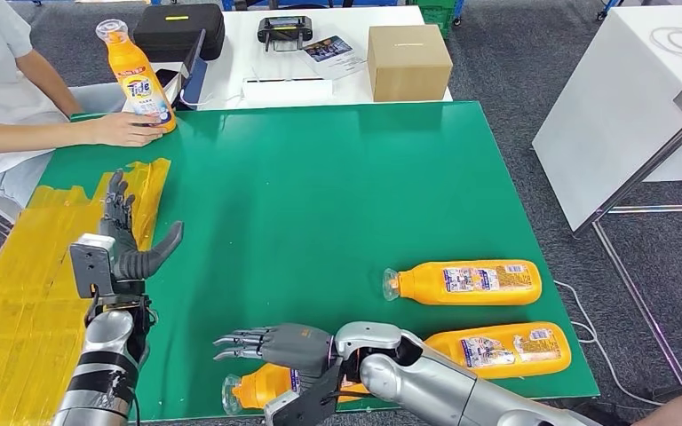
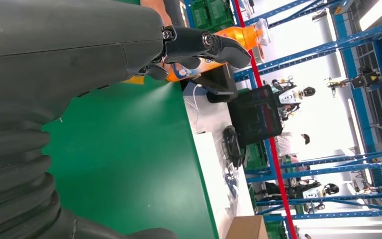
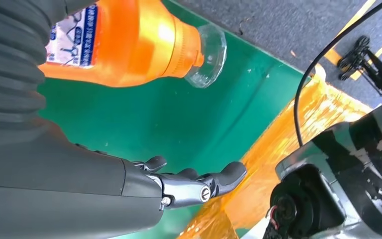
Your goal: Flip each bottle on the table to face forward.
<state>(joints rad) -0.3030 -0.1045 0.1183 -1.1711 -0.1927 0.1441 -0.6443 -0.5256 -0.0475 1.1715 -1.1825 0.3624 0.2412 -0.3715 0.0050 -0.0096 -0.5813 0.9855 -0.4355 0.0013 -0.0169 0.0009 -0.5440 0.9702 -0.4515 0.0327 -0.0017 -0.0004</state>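
Right hand (image 1: 271,342) open, empty, hovers above lying bottle (image 1: 257,389) (probably to grasp it next). Left hand (image 1: 124,232) open, idle. Person's hand (image 1: 124,129) steadies upright bottle (image 1: 138,75).

Silver arms, grey ribbed wrist covers, each hand (image 1: 124,232) dark-fingered, black cable.

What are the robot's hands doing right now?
Left robot hand: open, holding nothing.
Right robot hand: open, above a lying bottle, holding nothing.

A green table (image 1: 320,195) carried three orange bottles (image 1: 462,282) lying near its front right. A fourth bottle (image 1: 138,75) stood upright at its far left corner.
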